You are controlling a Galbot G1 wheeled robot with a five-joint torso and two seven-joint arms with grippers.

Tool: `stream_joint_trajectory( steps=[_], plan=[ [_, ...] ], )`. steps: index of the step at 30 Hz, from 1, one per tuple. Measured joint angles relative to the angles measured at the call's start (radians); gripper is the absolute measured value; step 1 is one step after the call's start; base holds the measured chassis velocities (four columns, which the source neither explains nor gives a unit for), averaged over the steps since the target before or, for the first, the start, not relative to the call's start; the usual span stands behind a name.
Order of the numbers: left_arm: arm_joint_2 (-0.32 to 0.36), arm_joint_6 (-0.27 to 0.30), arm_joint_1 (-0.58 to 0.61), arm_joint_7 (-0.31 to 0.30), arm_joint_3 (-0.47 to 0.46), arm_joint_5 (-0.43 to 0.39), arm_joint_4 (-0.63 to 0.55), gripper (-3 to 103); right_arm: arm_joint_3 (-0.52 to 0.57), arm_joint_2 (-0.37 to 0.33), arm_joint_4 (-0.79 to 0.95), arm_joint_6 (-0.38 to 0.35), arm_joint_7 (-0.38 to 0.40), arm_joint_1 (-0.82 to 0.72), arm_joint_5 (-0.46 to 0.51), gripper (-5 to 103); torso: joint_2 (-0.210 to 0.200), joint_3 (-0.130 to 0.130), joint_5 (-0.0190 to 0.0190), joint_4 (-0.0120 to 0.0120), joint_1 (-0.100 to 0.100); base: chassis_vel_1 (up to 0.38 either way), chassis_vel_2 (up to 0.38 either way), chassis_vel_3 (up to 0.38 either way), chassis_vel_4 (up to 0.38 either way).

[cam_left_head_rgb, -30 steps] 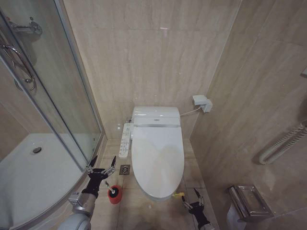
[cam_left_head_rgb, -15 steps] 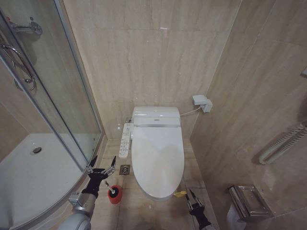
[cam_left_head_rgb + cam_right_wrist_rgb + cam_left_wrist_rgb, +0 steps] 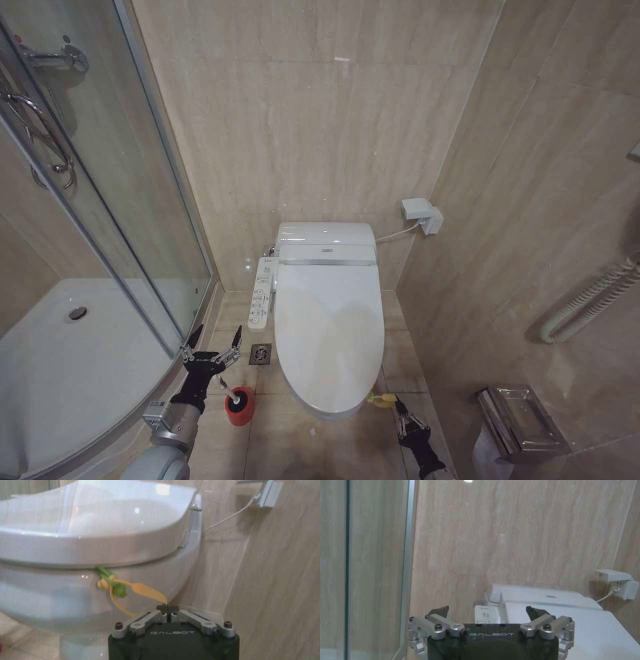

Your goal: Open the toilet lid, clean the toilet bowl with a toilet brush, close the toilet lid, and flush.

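the right hand, fingers pressed together on the yellow strap, sits just below the closed toilet lid, while the left hand hangs spread above the toilet brush.

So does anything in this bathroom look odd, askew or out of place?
One oddity: a yellow-green strap is tied to the front edge of the closed toilet lid and hangs loose, its tip pinched in the shut right gripper. The toilet brush stands upright in its red cup. Nothing spilled or damaged.
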Motion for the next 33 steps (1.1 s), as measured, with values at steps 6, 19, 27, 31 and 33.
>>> stream_joint_trajectory(
  steps=[6,19,27,31,33],
  plan=[
    [0.0,0.0,0.0,0.0,0.0,0.0,0.0,100,0.006,-0.006,0.092,-0.026,0.051,-0.028,0.002,0,0.0,0.0,0.0002,0.0002,0.0,0.0,0.0,0.0,0.0],
    [0.0,0.0,0.0,0.0,0.0,0.0,0.0,100,0.045,-0.105,0.542,-0.137,0.103,-0.14,0.192,0,0.0,0.0,-0.0002,-0.0001,0.0,0.0,0.0,0.0,0.0],
    [0.0,0.0,0.0,0.0,0.0,0.0,0.0,100,0.055,-0.149,0.762,-0.198,0.164,-0.169,0.245,0,0.0,0.0,-0.0005,-0.0002,0.0,0.0,0.0,0.0,0.0],
    [0.0,0.0,0.0,0.0,0.0,0.0,0.0,100,0.054,-0.161,0.85,-0.258,0.193,-0.152,0.257,0,0.0,0.0,-0.0003,-0.0002,0.0,0.0,0.0,0.0,0.0],
    [0.0,0.0,0.0,0.0,0.0,0.0,0.0,100,0.043,-0.168,0.892,-0.306,0.218,-0.116,0.257,0,0.0,0.0,-0.0003,-0.0004,0.0,0.0,0.0,0.0,0.0]
  ],
)
